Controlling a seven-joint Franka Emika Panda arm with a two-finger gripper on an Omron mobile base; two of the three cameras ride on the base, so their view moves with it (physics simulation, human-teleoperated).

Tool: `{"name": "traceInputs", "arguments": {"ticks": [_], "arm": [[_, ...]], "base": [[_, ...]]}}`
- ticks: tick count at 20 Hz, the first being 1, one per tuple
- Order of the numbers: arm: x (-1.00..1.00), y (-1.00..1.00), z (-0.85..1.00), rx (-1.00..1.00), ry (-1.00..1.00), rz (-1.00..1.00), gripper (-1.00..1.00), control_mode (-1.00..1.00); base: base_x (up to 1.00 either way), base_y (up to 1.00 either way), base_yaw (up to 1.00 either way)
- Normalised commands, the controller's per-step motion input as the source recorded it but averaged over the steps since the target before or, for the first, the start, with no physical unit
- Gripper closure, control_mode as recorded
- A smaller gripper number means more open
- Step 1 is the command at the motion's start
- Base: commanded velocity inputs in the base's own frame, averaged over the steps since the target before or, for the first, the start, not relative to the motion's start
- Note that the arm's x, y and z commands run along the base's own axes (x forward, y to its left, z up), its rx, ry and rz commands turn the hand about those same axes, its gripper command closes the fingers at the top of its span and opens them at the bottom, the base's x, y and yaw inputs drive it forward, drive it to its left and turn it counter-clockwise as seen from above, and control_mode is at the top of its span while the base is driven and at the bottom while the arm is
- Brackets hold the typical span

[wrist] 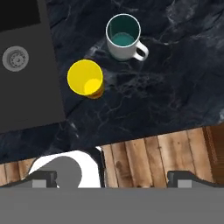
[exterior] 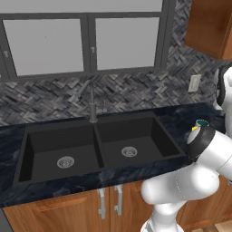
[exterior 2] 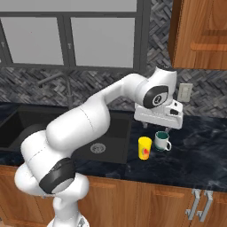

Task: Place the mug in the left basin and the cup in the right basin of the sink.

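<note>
We see a dark marbled countertop (exterior: 90, 183) over wooden base cabinets (exterior: 59, 213) with steel handles (exterior: 118, 199). Behind it runs a grey herringbone backsplash (exterior: 136, 93) — bearing a pale wall outlet (exterior: 194, 83) — below a grey-framed window (exterior: 86, 38). A wooden upper cabinet (exterior 2: 199, 33) hangs at the right; the floor (wrist: 162, 153) is wood planking.

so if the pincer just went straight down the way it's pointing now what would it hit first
Probably the bare dark counter, just in front of the mug and the yellow cup. The open pincer hangs above them pointing down, and the hand view centres on stone beside both. Depth is unclear, so it might clip the mug.
</note>
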Motion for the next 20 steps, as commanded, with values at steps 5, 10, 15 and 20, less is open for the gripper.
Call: {"name": "traceInputs", "arguments": {"ticks": [5,10,15,20], "arm": [[0.00,-0.19,-0.05,0.02,0.02,0.41,-1.00,-1.00],[-0.05,-0.21,-0.06,0.09,-0.03,0.47,-1.00,-1.00],[0.01,-0.02,-0.09,0.12,-0.09,0.41,-1.00,-1.00],[0.00,-0.08,-0.10,0.10,-0.07,0.37,-1.00,-1.00]], "base": [[0.00,0.00,0.00],[0.00,0.00,0.00],[0.00,0.00,0.00],[0.00,0.00,0.00]]}}
